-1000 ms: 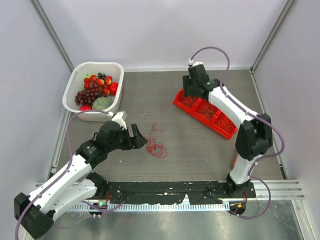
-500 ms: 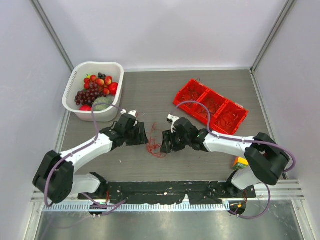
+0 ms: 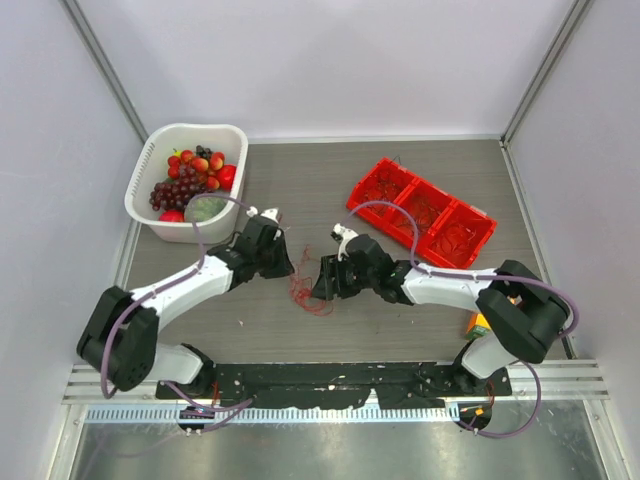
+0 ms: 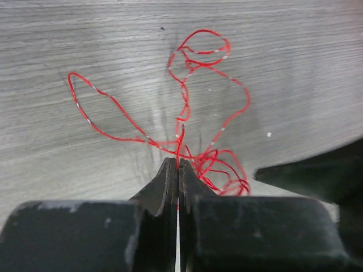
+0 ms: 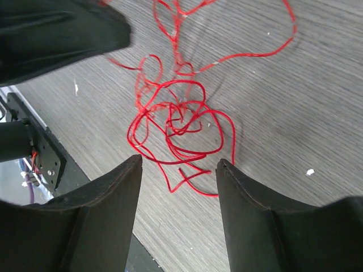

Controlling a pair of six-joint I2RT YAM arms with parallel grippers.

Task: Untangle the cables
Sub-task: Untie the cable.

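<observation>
Just clamped left tool (image 4: 178, 165) on strand of cables (image 5: 173, 122); brought right tool (image 5: 178, 163) over, open above knot. Ready for pulling.

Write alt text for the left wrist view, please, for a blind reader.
The left gripper is shut on one strand of the thin red cables, which sprawl in loose loops on the grey wood-grain table. A dark blurred shape juts in at the right edge.

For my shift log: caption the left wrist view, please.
Left gripper shut on one strand of the red cables, which lie looped on the grey table.
</observation>
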